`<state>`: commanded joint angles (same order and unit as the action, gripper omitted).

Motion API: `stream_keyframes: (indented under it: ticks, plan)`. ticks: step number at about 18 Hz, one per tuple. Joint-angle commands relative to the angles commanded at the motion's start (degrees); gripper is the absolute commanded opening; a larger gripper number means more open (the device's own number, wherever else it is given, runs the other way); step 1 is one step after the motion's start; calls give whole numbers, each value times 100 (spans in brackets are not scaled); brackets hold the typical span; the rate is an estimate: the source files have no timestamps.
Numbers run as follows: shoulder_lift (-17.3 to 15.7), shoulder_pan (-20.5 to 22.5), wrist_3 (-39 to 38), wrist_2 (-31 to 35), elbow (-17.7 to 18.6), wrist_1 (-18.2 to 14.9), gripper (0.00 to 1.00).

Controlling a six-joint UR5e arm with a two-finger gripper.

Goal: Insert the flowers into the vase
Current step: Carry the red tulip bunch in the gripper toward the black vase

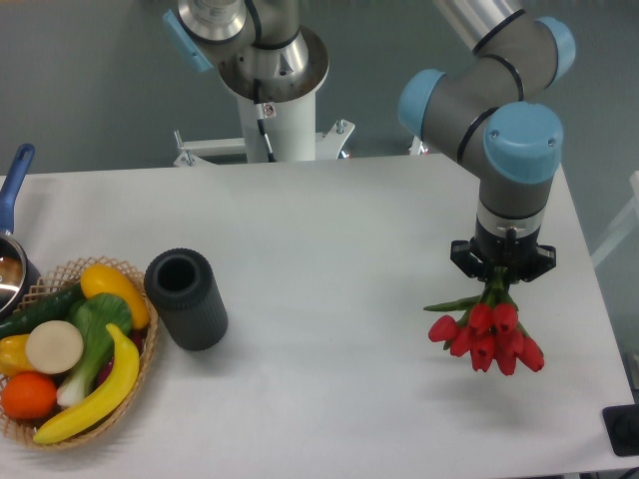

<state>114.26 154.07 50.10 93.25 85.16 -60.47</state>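
The vase is a dark grey cylinder with fine ribbed sides and one round, open mouth, standing upright on the smooth white table. Well to its right, near the table's right edge, the black gripper points down and is closed around the green stems of the flowers, one bunch of about nine glossy red tulip buds hanging heads down above the table with a narrow leaf sticking out to the left. Touching the vase's left side is a round woven wicker basket holding plastic-looking produce: one banana, one orange and other pieces. Farther left of the vase, one metal pot with a blue handle is cut by the frame edge.
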Motion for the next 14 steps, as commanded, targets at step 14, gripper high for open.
stream_keyframes:
  ticks: [14]
  plan:
    - [-396,-1019,-903,-1483,18,1537,0]
